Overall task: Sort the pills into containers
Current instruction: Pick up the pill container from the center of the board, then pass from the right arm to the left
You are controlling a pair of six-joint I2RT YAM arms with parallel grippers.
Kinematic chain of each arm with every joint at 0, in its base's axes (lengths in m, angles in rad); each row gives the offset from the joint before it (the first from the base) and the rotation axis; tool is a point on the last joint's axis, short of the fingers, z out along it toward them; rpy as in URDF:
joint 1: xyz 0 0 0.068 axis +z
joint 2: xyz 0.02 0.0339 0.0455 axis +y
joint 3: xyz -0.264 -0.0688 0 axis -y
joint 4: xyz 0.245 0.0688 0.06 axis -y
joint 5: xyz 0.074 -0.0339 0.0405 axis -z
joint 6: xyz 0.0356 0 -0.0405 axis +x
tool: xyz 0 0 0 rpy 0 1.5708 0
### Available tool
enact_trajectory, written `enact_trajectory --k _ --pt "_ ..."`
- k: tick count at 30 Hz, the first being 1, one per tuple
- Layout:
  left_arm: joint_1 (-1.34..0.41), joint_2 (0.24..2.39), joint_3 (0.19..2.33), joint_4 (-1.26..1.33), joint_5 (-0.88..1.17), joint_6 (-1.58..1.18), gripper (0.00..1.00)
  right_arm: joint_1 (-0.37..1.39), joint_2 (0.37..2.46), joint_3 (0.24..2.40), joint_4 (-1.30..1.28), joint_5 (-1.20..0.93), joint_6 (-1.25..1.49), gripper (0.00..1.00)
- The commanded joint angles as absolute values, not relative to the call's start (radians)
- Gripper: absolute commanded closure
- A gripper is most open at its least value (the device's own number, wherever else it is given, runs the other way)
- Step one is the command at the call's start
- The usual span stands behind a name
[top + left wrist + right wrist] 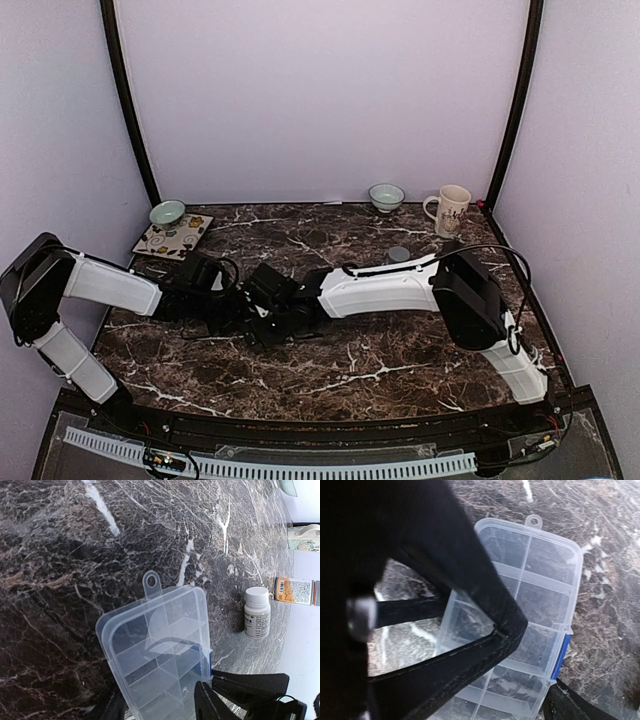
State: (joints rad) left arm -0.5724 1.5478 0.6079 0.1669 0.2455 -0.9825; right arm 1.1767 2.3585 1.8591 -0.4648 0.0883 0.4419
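The clear organizer box (pixel 160 645) lies on the marble, lid down, with a blue latch (pixel 561 655) on one long side. It also shows in the right wrist view (pixel 540 580). In the top view both grippers hide it. My left gripper (pixel 160 696) has a finger on each side of the box's near end and grips it. My right gripper (pixel 537 660) is open, one finger at the latch edge. The two grippers meet left of centre, left (pixel 225 300), right (pixel 263 307). No pills show.
A white pill bottle (pixel 257 612) and an orange-labelled bottle (pixel 295 591) stand beyond the box. A mug (pixel 448 210) and a bowl (pixel 386 196) stand at the back right. Another bowl (pixel 167 212) and a patterned tile (pixel 173 237) are at the back left.
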Motion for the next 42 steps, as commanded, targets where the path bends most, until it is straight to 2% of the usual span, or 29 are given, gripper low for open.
enact_trajectory --k 1,2,5,7,10,12,14,22,32,36,42 --pt "-0.572 1.561 0.589 0.114 0.241 -0.993 0.51 1.186 2.441 1.843 -0.56 0.242 0.433 0.13" --pt "-0.571 1.559 0.588 0.112 0.241 -0.994 0.51 1.186 2.443 1.836 -0.559 0.251 0.433 0.17" --pt "-0.565 1.55 0.586 0.108 0.241 -0.999 0.49 1.183 2.434 1.81 -0.552 0.262 0.438 0.38" --pt "-0.561 1.535 0.586 0.095 0.232 -1.004 0.43 1.178 2.418 1.791 -0.543 0.264 0.439 0.5" --pt "-0.553 1.49 0.577 0.085 0.211 -1.013 0.3 1.169 2.37 1.768 -0.528 0.257 0.431 0.59" --pt "-0.544 1.453 0.567 0.085 0.193 -1.024 0.2 1.161 2.323 1.735 -0.492 0.249 0.425 0.6" --pt "-0.535 1.419 0.557 0.085 0.177 -1.035 0.18 1.152 2.285 1.727 -0.48 0.232 0.424 0.6" --pt "-0.524 1.312 0.46 0.263 0.143 -1.129 0.16 1.137 2.2 1.722 -0.443 0.11 0.474 0.6" --pt "-0.525 1.351 0.429 0.517 0.217 -1.164 0.17 1.105 2.143 1.764 -0.428 -0.025 0.546 0.59" --pt "-0.525 1.375 0.445 0.567 0.232 -1.167 0.22 1.104 2.137 1.775 -0.424 -0.039 0.556 0.59" --pt "-0.525 1.402 0.455 0.608 0.242 -1.189 0.37 1.1 2.129 1.781 -0.425 -0.049 0.563 0.59"
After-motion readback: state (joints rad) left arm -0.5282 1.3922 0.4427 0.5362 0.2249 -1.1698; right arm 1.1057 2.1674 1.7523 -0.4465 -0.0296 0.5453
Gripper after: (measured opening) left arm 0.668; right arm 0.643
